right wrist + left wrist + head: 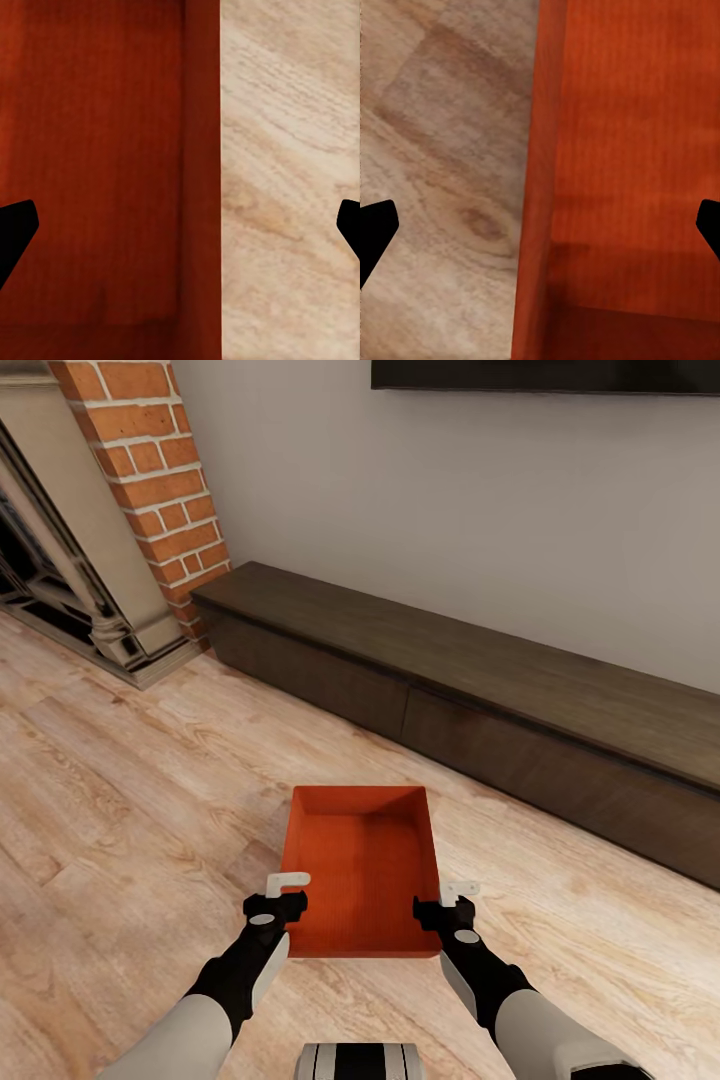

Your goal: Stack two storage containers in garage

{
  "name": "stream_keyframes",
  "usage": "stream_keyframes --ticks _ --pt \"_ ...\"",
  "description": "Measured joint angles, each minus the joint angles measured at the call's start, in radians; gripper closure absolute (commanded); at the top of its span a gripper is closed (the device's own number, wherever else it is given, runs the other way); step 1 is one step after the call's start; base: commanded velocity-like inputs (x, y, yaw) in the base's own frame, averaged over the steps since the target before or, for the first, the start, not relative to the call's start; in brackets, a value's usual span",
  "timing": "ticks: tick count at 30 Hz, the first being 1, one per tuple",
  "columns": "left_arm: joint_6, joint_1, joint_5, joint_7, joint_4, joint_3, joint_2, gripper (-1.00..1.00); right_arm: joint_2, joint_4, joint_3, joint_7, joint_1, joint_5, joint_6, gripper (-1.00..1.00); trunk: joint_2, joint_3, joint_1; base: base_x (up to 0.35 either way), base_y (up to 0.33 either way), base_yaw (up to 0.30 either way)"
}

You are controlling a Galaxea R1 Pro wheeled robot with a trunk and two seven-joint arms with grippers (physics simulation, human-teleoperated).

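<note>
Location: living room, light wood plank floor (120,800); brick fireplace column (150,470) at the left, low dark TV bench (480,690) along the white wall.
Left gripper (290,895): positioned at the left long wall of the orange-red lidless rectangular plastic container (365,865), near its near corner. In the left wrist view the finger tips (375,232) stand wide apart, one over the planks, one over the bin's inside; the wall runs between them, untouched. Jaws spread, nothing clamped.
Container: rests flat on the planks, in front of the bench, well apart from it.
Right gripper (450,900): mirrors the left at the right long wall; jaws spread astride the wall, no hold.
Second container: location unknown.
Progress: early. No container gripped, lifted or carried.
Remaining: close both grippers, lift, transport to garage, set down; fetch second container; stack.
</note>
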Motion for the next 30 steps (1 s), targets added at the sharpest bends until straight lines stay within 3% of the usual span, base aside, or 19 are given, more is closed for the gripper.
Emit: stream_keyframes --ticks 23,30 --pt "0.003 0.000 -0.001 0.000 0.003 -0.001 0.021 -1.00 -0.002 0.000 0.000 0.000 0.000 0.001 -0.002 -1.00 0.000 0.000 0.000 0.000 0.000 0.000" --pt "0.002 0.000 -0.001 0.000 0.003 -0.001 0.020 -1.00 -0.036 0.000 0.000 0.000 0.000 0.000 -0.002 -1.00 0.000 0.000 0.000 0.000 0.000 0.000"
